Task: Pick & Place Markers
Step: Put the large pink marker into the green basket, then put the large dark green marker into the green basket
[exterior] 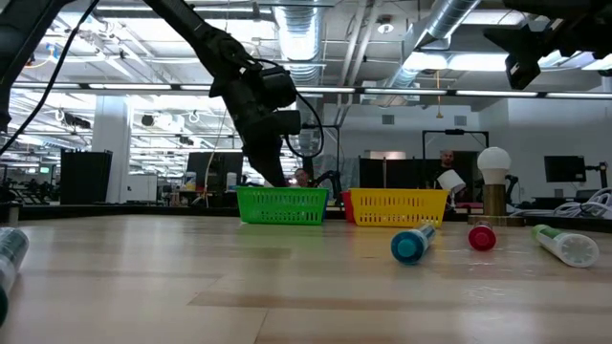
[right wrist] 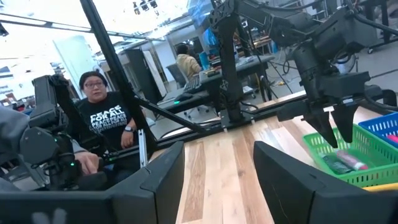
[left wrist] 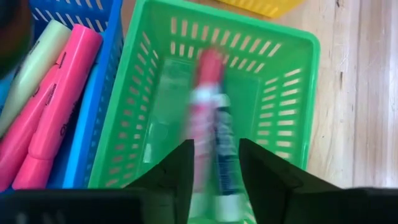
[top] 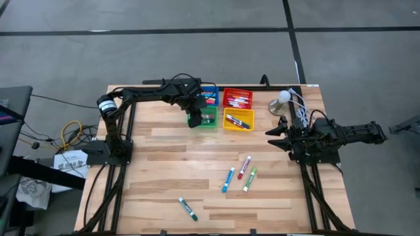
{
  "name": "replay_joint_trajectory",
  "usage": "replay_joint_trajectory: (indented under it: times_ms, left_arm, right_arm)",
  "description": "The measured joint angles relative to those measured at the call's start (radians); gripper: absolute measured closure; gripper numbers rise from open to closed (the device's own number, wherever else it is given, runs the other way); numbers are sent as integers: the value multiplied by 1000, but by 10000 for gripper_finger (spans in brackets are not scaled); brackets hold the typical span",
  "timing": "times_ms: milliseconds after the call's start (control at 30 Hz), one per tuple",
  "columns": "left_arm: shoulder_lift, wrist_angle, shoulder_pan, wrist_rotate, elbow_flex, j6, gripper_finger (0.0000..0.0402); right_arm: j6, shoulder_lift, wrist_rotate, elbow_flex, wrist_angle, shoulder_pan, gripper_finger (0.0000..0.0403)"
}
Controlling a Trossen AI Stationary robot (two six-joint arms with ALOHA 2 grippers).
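Note:
My left gripper (top: 195, 119) hangs open over the green bin (top: 207, 118), fingers pointing down into it. In the left wrist view a blurred red-capped marker with a white barrel (left wrist: 208, 118) shows below the gap of that gripper (left wrist: 216, 168), inside the green bin (left wrist: 273, 74). The right wrist view shows the left fingers (right wrist: 324, 117) above a marker lying in the bin (right wrist: 346, 163). Several markers lie flat on the table: blue (top: 228, 179), red (top: 244, 166), and two green ones (top: 250, 179) (top: 188, 208). My right gripper (top: 275, 135) (right wrist: 217, 180) waits open at the table's right side.
Blue bin (top: 210, 96) with pink markers (left wrist: 56, 106), red bin (top: 237, 98) and yellow bin (top: 238, 120) with markers stand beside the green bin at the far edge. A lamp with a white bulb (top: 281, 101) stands far right. A person (right wrist: 102, 118) sits beyond the table's left side.

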Motion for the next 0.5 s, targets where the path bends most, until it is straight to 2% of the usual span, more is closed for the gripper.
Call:
replay_joint_trajectory:
  times_ms: [267,500]
  left_arm:
    - [-4,12,0,-3,0,-3,217]
    - [-94,29,0,-6,0,-47,202]
  right_arm:
    - [0,0,0,0,0,0,221]
    - [0,0,0,0,0,0,222]
